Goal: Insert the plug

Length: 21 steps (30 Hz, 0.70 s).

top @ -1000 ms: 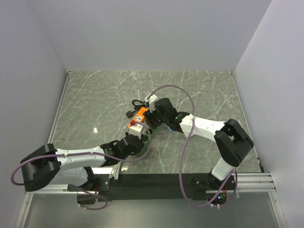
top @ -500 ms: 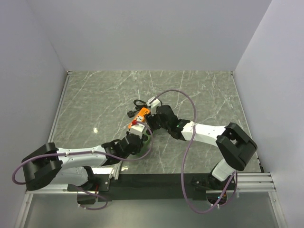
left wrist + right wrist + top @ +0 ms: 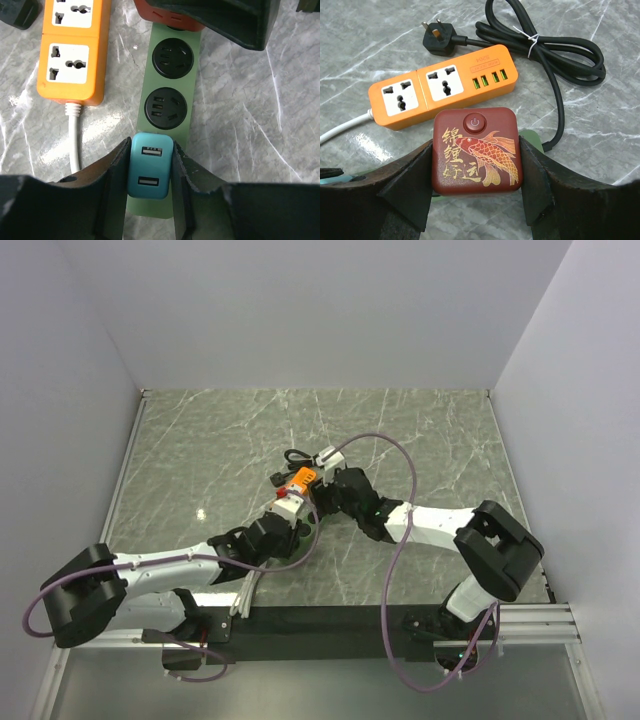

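Orange power strip (image 3: 72, 50) lay upper left | teal plug (image 3: 149, 172) sat lower centre at lower end of green strip (image 3: 169, 81), left gripper (image 3: 150, 167) pinching it | right gripper (image 3: 476, 150) clamped red switch block (image 3: 476, 165), frame centre.

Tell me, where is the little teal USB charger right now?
The teal charger sits bottom centre in the left wrist view, pinched by the left gripper on the near end of the green power strip, right of the white cord.

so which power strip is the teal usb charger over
The green power strip with round black sockets; the left end effector holds the teal USB charger over its near end. The orange power strip lies alongside.
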Tool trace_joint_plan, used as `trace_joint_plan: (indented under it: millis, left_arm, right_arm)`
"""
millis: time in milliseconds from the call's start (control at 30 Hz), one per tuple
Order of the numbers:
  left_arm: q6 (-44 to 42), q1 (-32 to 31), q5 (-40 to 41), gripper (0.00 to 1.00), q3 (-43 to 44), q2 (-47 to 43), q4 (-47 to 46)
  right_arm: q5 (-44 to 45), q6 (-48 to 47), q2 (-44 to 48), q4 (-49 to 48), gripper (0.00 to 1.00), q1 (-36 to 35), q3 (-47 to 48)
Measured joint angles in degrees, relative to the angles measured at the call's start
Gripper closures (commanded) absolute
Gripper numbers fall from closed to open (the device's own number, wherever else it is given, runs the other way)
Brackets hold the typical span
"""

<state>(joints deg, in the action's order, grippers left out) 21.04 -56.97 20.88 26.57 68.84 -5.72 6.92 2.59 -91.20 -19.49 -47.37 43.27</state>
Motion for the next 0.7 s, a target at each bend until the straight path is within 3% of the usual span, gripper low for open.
trace_joint_plan:
  millis: [167, 433, 700]
  left_arm:
    - [-1.5, 1.8, -3.7, 0.7, -0.6, -0.8, -0.5]
    - [-2.2, 2.4, -4.8, 0.42, -0.8, -0.9, -2.7]
    - [-2.9, 2.6, -5.0, 0.4, -0.9, -4.9, -6.6]
  right_arm:
    - [0.3, 1.1, -0.4, -3.5, 1.0, 0.0, -1.9]
    - [2.7, 2.9, -0.5, -8.5, 1.0, -1.1, -4.5]
    - [5.3, 5.9, -0.3, -9.7, 1.0, -2.3, -5.6]
